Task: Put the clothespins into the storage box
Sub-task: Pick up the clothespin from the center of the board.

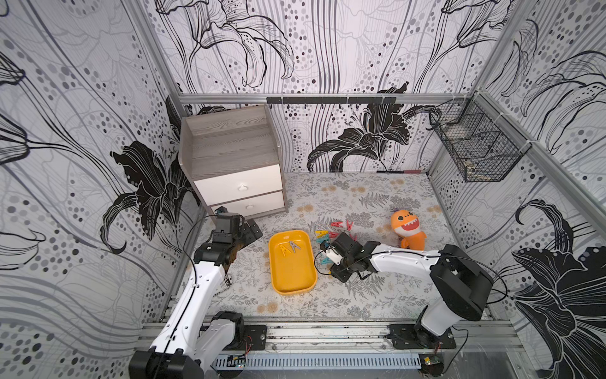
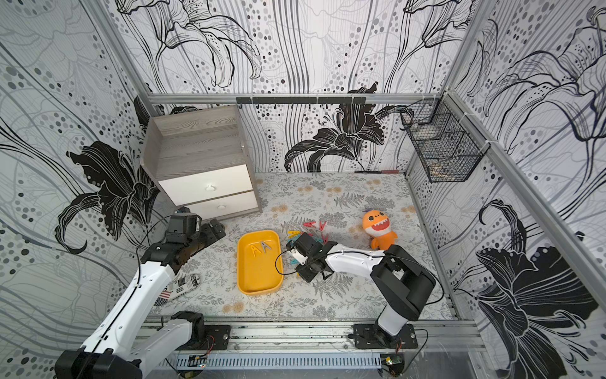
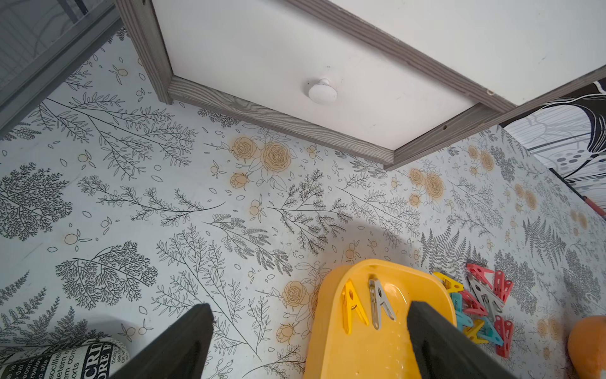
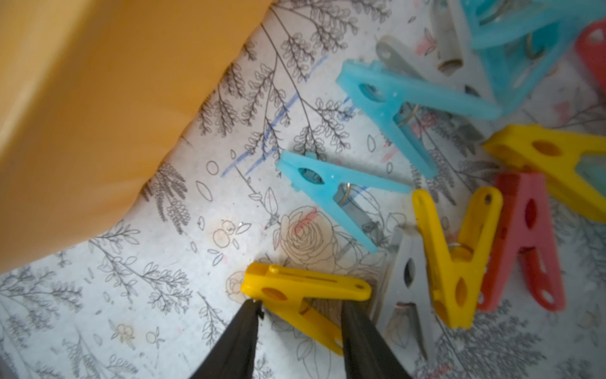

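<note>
Clothespins (image 1: pixel 333 229) mostly lie heaped on the table (image 1: pixel 377 302) just beside the storage box (image 1: pixel 292 282), which holds only two, a yellow pin (image 1: pixel 284 250) and a grey pin (image 1: pixel 294 246). We judge the job barely begun. Our right gripper (image 4: pixel 300 303), half closed, is poised over a yellow clothespin (image 4: pixel 295 290) at the heap's edge, while our left gripper (image 3: pixel 310 305) hangs wide open and empty.
</note>
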